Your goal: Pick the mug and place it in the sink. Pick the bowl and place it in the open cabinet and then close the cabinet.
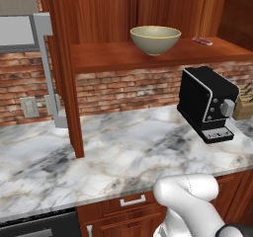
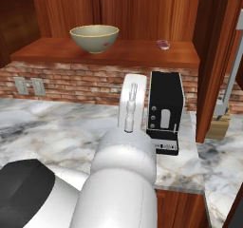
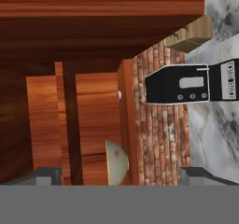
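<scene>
Progress read, left to right in the left base view:

- Cabinet door [image 1: 63, 83] stood swung open at the left, edge-on, its silver handle [image 1: 49, 73] behind it. Closing not done.
- Bowl [image 1: 155, 39] sat upright on the cabinet [image 1: 123, 56] shelf, near the shelf's middle, clear of the back wall. The right base view showed the same: the bowl [image 2: 94, 37] on the shelf, with nothing gripping it. Bowl step looked finished.
- A small pinkish item [image 1: 202, 41] lay on the shelf to the bowl's right, apart from it.
- Coffee machine [image 1: 206, 104] stood on the marble table [image 1: 123, 152] below the shelf's right end, with a knife block [image 1: 244, 107] just beyond it.
- Mug and sink: not in frame, so the mug step could not be confirmed. Since the bowl was already shelved, it was probably done.

Jaws: the hand view had the two tips [image 3: 45, 176] far apart at the bottom corners with nothing between them, so the jaws were wide and empty. The camera was rolled and faced the cabinet [image 3: 93, 36], with the bowl's [image 3: 116, 161] edge low in frame between the tips but further off, not in contact.

Remaining, by this read: reach the open door and swing it shut. The door sat well to the left of the bowl, so the arm would need a sizeable sideways move first.
</scene>
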